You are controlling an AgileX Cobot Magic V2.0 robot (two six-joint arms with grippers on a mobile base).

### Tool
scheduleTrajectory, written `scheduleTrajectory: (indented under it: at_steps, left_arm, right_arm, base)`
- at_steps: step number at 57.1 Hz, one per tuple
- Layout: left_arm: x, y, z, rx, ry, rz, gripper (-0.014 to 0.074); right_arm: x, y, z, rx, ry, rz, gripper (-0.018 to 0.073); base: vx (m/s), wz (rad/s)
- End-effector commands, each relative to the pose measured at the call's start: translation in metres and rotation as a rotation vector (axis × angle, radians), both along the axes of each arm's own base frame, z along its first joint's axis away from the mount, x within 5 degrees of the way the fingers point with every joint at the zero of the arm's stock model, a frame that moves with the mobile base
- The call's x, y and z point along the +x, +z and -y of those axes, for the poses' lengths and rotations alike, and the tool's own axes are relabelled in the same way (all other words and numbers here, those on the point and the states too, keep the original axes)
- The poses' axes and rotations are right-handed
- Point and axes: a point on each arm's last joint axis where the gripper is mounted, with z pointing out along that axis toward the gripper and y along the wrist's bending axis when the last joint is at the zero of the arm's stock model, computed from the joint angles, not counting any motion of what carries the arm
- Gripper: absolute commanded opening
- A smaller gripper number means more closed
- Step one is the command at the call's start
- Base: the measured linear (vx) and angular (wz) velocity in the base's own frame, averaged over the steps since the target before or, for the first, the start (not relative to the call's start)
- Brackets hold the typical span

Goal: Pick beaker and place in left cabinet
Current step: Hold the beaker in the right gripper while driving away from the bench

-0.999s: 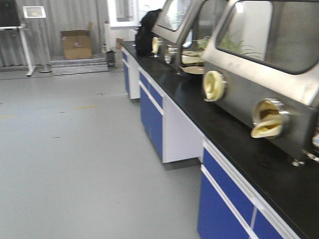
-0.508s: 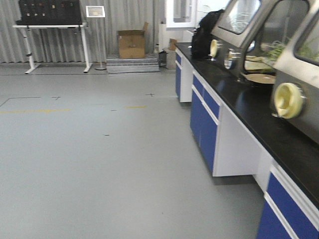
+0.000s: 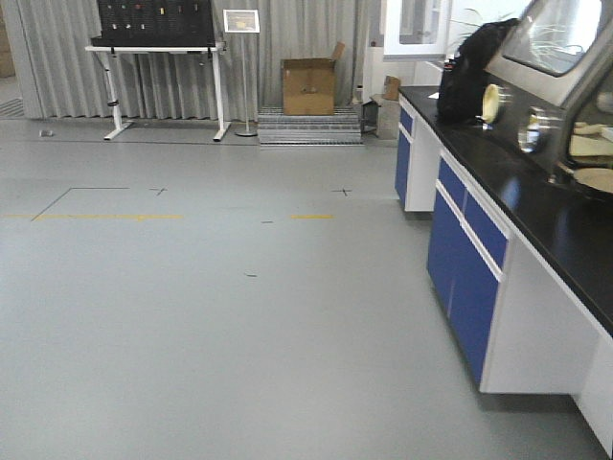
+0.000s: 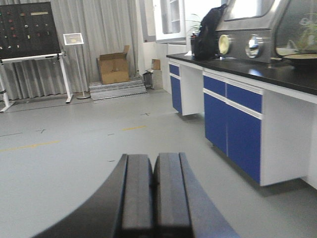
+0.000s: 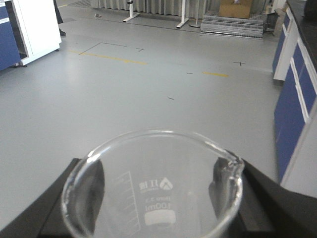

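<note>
The picking-up part looks done. The small clear glass beaker (image 5: 153, 198) sits at the bottom middle of the right wrist view. It is clamped between the black pads of the right gripper (image 5: 158, 182), above the smooth grey floor (image 5: 124, 94). It is round, thin and shiny, with a curled lip and white printed marks. The left gripper (image 4: 153, 193) has its two flat dark fingers pressed together with nothing in them. What is left is putting the beaker on a shelf. I can pick out a white glass-fronted cabinet here.
</note>
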Motion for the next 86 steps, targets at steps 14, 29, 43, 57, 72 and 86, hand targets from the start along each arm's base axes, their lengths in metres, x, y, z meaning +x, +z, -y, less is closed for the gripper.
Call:
scheduleTrajectory:
  at_steps: [14, 29, 43, 57, 72, 86]
  left_arm:
    - [-0.0014, 0.003, -0.0004, -0.033, -0.002, 0.079, 0.0001]
    - [-0.0014, 0.003, -0.0004, -0.033, -0.002, 0.079, 0.0001]
    - [-0.0014, 0.003, -0.0004, -0.033, -0.002, 0.079, 0.0001]
    - [-0.0014, 0.003, -0.0004, -0.033, -0.002, 0.079, 0.0001]
    - [-0.0014, 0.003, -0.0004, -0.033, -0.002, 0.079, 0.0001]
    - [-0.0014, 0.003, -0.0004, -0.033, -0.002, 0.079, 0.0001]
  right_arm:
    - [-0.0001, 0.0166, -0.0011, 0.023, 0.017, 0.103, -0.0004]
    - [-0.0001, 0.0166, -0.001, 0.022, 0.017, 0.103, -0.0004]
    - [-0.0001, 0.0166, -0.0011, 0.023, 0.017, 0.103, -0.0004]
    - [-0.0001, 0.0166, -0.0011, 0.023, 0.017, 0.103, -0.0004]
    - [-0.0001, 0.0166, -0.0011, 0.023, 0.017, 0.103, -0.0004]
    - [-0.0001, 0.0166, -0.0011, 0.023, 0.017, 0.103, -0.0004]
  base:
    - [0.57, 0.16]
    - [0.63, 0.12]
    - [0.66, 0.03]
    - [0.7, -0.08]
    - [0.71, -0.09]
    - [0.72, -0.02]
